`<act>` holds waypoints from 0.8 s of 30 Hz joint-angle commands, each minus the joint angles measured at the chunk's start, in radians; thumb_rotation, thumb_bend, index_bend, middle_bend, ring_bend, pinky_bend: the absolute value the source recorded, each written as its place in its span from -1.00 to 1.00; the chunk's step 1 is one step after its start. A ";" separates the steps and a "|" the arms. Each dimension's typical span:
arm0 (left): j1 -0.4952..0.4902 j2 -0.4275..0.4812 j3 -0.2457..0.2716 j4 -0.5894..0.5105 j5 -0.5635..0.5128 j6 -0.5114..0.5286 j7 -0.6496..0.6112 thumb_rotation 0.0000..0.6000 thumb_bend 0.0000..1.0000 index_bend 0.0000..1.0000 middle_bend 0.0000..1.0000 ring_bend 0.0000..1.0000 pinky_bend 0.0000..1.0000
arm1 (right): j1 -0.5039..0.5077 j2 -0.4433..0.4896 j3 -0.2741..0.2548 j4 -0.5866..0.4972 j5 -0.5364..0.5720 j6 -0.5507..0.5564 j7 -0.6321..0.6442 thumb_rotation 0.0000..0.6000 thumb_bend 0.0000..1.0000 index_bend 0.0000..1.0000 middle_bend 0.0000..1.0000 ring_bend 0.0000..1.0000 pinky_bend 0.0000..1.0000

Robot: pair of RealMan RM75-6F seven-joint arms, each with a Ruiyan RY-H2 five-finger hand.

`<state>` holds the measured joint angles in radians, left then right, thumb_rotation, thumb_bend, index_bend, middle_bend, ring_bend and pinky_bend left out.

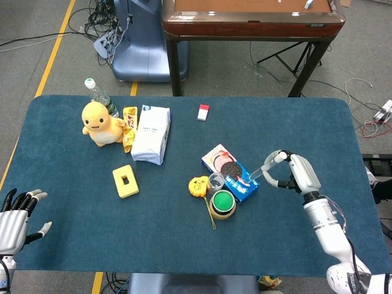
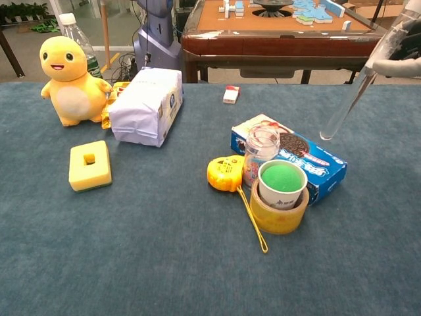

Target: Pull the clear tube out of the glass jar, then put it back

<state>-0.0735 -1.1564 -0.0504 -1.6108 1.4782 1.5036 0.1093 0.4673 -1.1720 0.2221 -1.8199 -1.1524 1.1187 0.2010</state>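
Note:
The small glass jar [image 1: 215,181] [image 2: 260,151] stands upright between the yellow tape measure and the cookie box, with nothing in it. My right hand [image 1: 293,173] [image 2: 401,54] holds the clear tube [image 2: 347,105] [image 1: 260,173] in the air to the right of the jar. The tube slants, its lower end pointing down-left toward the cookie box and well clear of the jar's mouth. My left hand [image 1: 13,215] hovers off the table's front left corner, fingers apart, holding nothing.
Touching the jar are a yellow tape measure [image 2: 225,173], a green-filled cup inside a tape roll [image 2: 281,196] and a blue cookie box [image 2: 302,158]. Farther left lie a yellow sponge [image 2: 89,164], a white bag [image 2: 147,105] and a yellow plush toy [image 2: 69,80]. A small red-white box [image 2: 231,94] sits behind.

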 commanded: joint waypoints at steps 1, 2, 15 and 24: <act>-0.001 -0.001 0.000 0.001 -0.001 -0.001 0.001 1.00 -0.51 -0.51 -0.60 -0.68 -0.96 | -0.007 -0.062 -0.023 0.119 -0.072 0.092 -0.260 1.00 0.18 0.24 -0.13 -0.41 -0.48; -0.001 -0.001 0.000 0.000 -0.002 -0.002 0.002 1.00 -0.51 -0.51 -0.60 -0.68 -0.96 | -0.008 -0.078 -0.025 0.139 -0.083 0.117 -0.299 1.00 0.18 0.24 -0.13 -0.41 -0.48; -0.008 -0.005 -0.001 0.003 -0.005 -0.013 0.005 1.00 -0.51 -0.51 -0.60 -0.68 -0.96 | -0.033 -0.010 0.025 -0.009 0.018 -0.030 0.011 1.00 0.18 0.24 -0.13 -0.41 -0.48; -0.010 -0.004 -0.001 0.001 -0.006 -0.014 0.007 1.00 -0.51 -0.51 -0.60 -0.68 -0.96 | -0.040 -0.029 0.013 0.067 -0.045 0.044 -0.090 1.00 0.18 0.24 -0.13 -0.41 -0.48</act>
<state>-0.0832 -1.1609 -0.0513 -1.6094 1.4718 1.4893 0.1160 0.4338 -1.1758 0.2378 -1.7999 -1.1695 1.0883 0.2662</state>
